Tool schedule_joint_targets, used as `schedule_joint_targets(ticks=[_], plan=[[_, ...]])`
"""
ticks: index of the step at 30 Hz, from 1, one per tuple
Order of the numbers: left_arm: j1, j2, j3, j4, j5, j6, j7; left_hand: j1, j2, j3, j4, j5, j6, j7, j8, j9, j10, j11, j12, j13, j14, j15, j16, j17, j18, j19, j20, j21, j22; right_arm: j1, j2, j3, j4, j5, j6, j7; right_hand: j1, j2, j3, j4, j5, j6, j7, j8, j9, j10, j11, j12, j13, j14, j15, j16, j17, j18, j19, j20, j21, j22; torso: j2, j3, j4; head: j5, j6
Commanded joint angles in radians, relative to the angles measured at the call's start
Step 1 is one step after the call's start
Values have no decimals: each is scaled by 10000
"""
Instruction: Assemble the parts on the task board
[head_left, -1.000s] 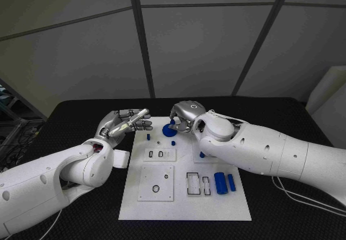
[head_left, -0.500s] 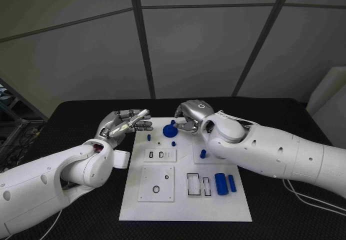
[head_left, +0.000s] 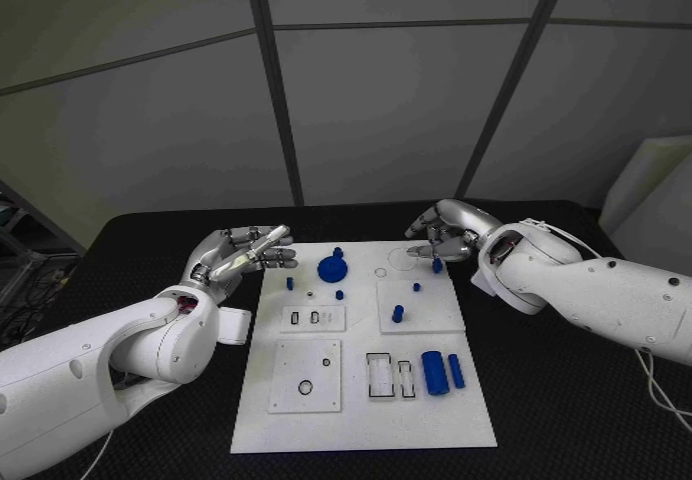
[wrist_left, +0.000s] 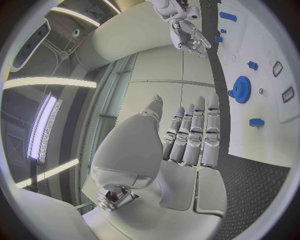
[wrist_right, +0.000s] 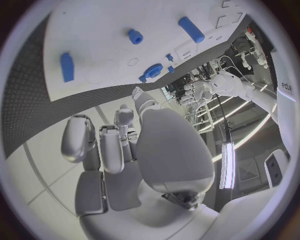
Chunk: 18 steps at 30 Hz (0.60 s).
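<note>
The white task board (head_left: 368, 400) lies in the middle of the table. A blue gear (head_left: 333, 267) sits near its far edge, with small blue pegs (head_left: 339, 294) round it. Two blue cylinders (head_left: 433, 372) lie at the near right. My left hand (head_left: 242, 250) hovers at the board's far left corner, its fingers (wrist_left: 190, 132) straight and side by side, holding nothing. My right hand (head_left: 447, 232) hangs over the far right corner with loosely bent fingers (wrist_right: 109, 145) and nothing in them. A blue peg (head_left: 437, 265) stands just below it, apart from the fingers.
White inset plates (head_left: 310, 372) with slots and holes lie on the board's near left. Black table (head_left: 577, 400) surrounds the board on all sides. Grey wall panels stand behind the table's far edge.
My right hand has left the blue gear and moved right to the board's far right corner. The gear stays in place. My left hand has hardly moved.
</note>
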Motion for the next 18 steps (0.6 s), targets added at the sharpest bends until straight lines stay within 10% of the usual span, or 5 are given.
schedule_joint_targets(ticks=[1,18], plan=[[15,10,9,2,-59,124,105,34,79,-71,-17,-15,96,13,-56,9,131,-8,-13,16,30,63,-53,22,56,26,65,-46,-16,24,-181,11,-201,1338,707,1174,157,-21,-13,-107,59,-72,-27,-116,-23,223,-4,362,323,544,-41,81,193,66,113,6,66,96,-20,27,-44,-134,43],[6,85,8,-79,-59,139,107,41,84,-77,-23,-14,110,8,-58,10,155,-12,-11,19,36,60,-62,28,56,29,63,-46,-19,-9,-449,7,-1178,1460,1141,1857,93,-65,-387,-212,212,-562,4,-350,-117,536,43,1297,1148,679,0,370,799,-30,385,26,318,577,0,25,-41,-335,0]])
